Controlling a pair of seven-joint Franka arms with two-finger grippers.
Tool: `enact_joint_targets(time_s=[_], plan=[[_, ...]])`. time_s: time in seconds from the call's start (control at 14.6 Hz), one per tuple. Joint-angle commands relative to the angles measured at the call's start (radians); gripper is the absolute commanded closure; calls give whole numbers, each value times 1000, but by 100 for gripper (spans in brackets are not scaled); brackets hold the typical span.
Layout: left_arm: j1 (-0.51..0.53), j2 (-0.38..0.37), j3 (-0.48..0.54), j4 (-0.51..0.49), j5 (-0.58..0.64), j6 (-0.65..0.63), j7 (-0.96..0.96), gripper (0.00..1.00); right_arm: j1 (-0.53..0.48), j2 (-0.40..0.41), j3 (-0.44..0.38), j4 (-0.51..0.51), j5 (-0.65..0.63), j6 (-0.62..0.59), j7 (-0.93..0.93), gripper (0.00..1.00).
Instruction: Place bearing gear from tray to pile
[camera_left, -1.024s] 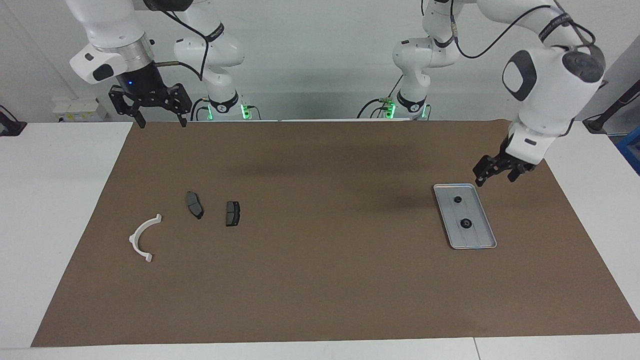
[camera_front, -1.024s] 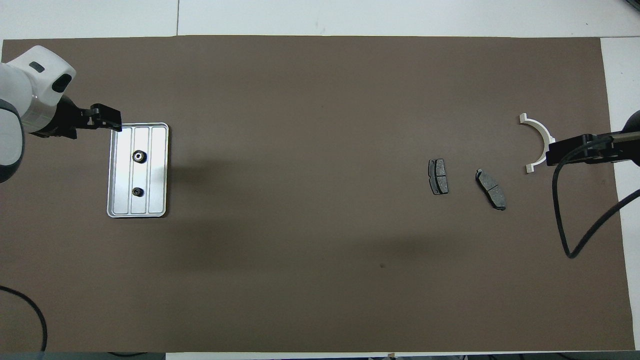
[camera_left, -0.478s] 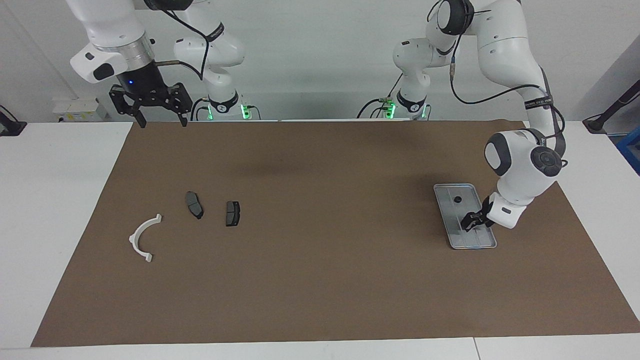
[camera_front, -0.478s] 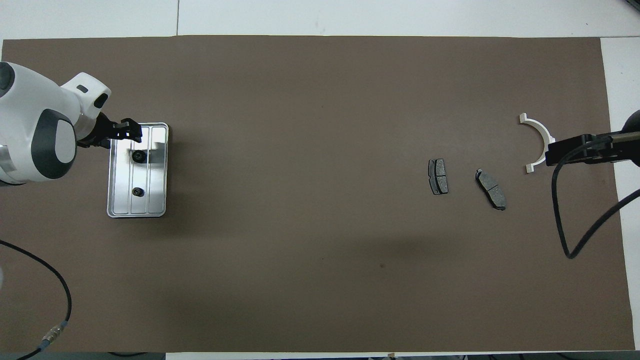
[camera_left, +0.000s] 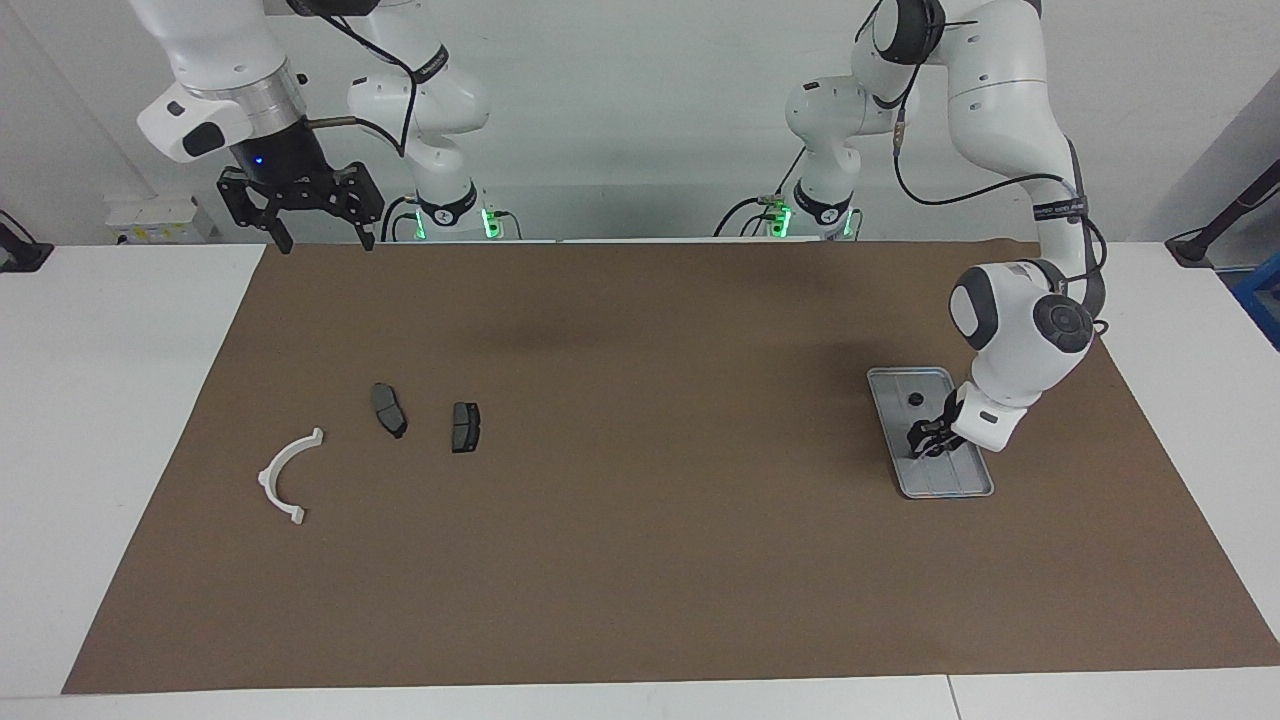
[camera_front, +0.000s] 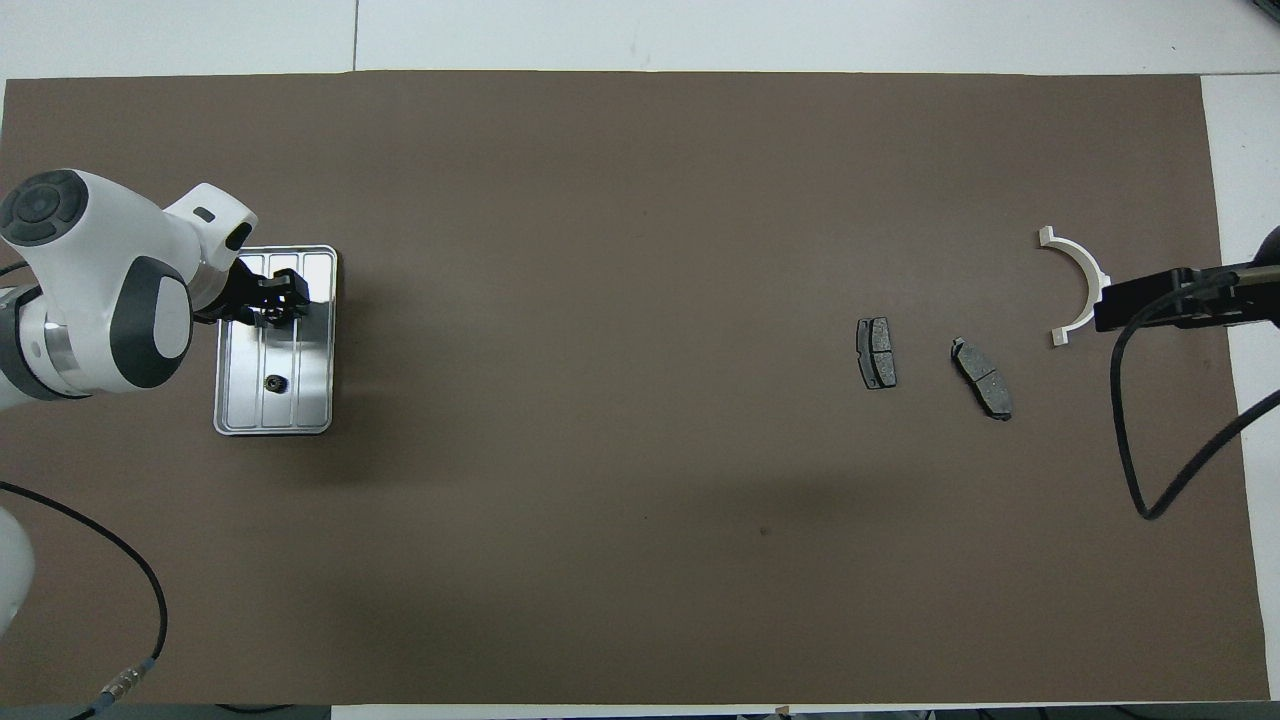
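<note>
Though lying bare a second ago, now hidden under left gripper (camera_left: 925, 440): bearing gear, same spot in tray (camera_left: 975, 489), farther from robots than small gear (camera_left: 915, 399). Came down almost straight from above, into tray and onto that spot. Cannot tell whether clamped on bearing gear or loose around it. Found small gear, tray and pile unmoved: two brake pads (camera_left: 389, 410), white arc (camera_left: 264, 480), toward right arm's end. Noted right gripper (camera_left: 325, 243) waiting as before, spread wide, raised over table edge.
</note>
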Motion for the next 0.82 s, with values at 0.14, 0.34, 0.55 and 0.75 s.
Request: enact_joint_targets(time_s=[0.14,0.34,0.55,0.75], plan=[[-10,-45,6,-53,15,16,-21,75,-19,-11,0,-10,19,11,8,0],[-19,-39,3,-2,-10,-35,-26,100,-20,-13,0,-10,18,10,7,0],[-171,33,8,266,-45,-257,-299,100,-28,-13,-3,-10,18,11,5,0],[-370,61,11,330,-47,-262,-618,100,-31,-13,-3,-10,19,11,5,0]])
